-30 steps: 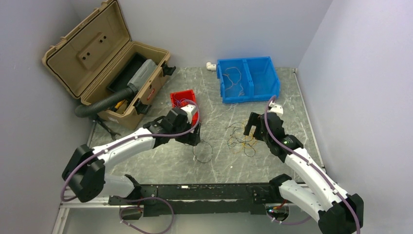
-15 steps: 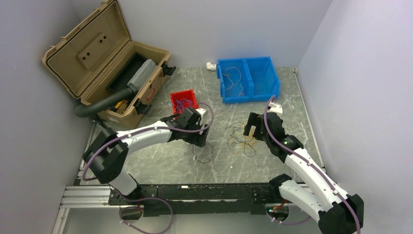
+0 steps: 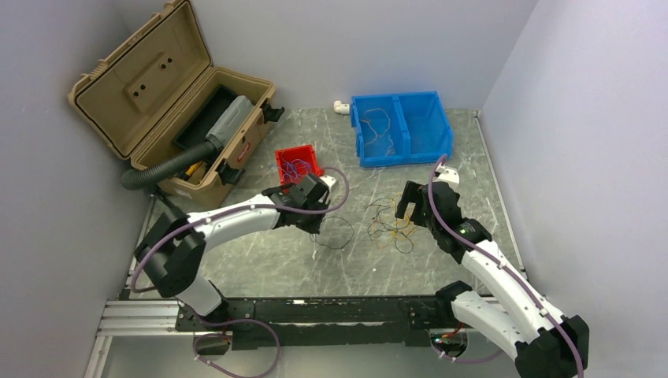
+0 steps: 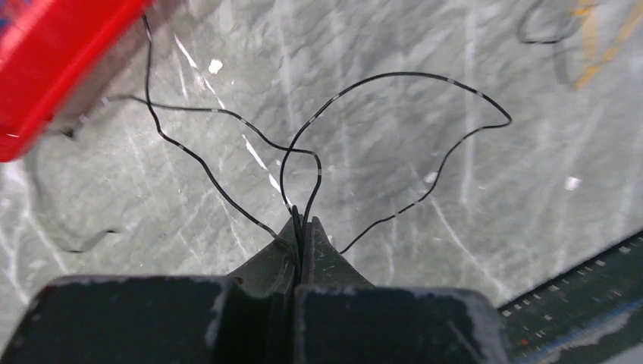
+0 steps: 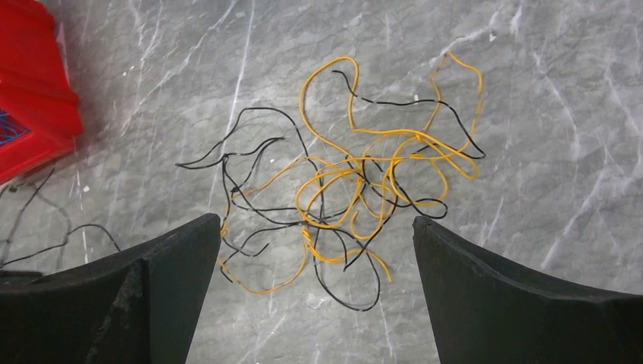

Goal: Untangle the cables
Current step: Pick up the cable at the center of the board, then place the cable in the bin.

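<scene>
Tabletop [image 3: 260,260] of grey marbled pattern, seen from above, with two white robot arms reaching in from the near edge.

On the left side: left gripper [image 4: 299,227], jaws pressed together and pinching a thin black wire [image 4: 394,73] low over the surface. From the pinch, one wide loop curving out across the marble, plus a second strand trailing off toward a red bin [image 4: 45,68] at the upper left of the wrist view. Inside that red bin, from overhead: a small bundle of blue wires [image 3: 297,167].

On the right side: right gripper [image 5: 317,224], jaws spread wide, hanging over a loose tangle of yellow-orange and black wires [image 5: 356,189] lying flat on the marble. Left edge of the tangle lying well below the raised fingers; no contact there. Tangle near the pinched black wire, apart from it.

Farther back, right of centre: blue two-compartment bin [image 3: 425,126] with a few thin wires [image 3: 378,126] in its left compartment.

At the far left: open tan toolbox [image 3: 157,87], lid raised, with a black corrugated hose [image 3: 169,161] spilling over its front edge.
</scene>
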Tool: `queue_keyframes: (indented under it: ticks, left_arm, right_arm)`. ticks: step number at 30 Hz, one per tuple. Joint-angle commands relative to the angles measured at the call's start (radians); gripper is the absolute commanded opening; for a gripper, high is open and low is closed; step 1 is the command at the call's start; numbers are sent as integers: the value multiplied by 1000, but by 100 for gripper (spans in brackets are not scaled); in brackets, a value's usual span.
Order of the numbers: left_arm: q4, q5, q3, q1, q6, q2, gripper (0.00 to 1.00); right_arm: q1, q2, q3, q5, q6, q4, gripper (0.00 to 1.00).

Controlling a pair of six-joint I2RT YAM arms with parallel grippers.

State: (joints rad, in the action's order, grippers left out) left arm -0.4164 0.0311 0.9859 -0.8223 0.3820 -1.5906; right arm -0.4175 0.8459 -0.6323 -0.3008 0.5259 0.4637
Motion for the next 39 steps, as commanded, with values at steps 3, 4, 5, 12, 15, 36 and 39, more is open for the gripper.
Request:
queue_keyframes:
  ticks: [3, 4, 5, 12, 15, 36, 39]
  left_arm:
    - [-99, -22, 196, -11, -64, 148, 0]
    - [-111, -34, 238, -12, -74, 154, 0]
    - [-120, -41, 273, -11, -82, 157, 0]
    - [-133, -78, 562, -10, -139, 50, 0]
    - [-149, -105, 736, -5, -163, -62, 0]
    - [-92, -167, 769, 40, -128, -55, 0]
    - [-72, -157, 768, 40, -155, -9, 0]
  right_arm:
    - [3, -28, -3, -84, 49, 20, 100]
    - [2, -42, 4, -95, 61, 23, 100]
    - [2, -53, 13, -106, 75, 26, 100]
    - [2, -128, 64, -209, 185, 65, 100]
    - [3, -146, 70, -247, 214, 90, 100]
    - [3, -153, 87, -112, 129, -24, 99]
    - [2, -146, 76, -98, 122, -27, 99]
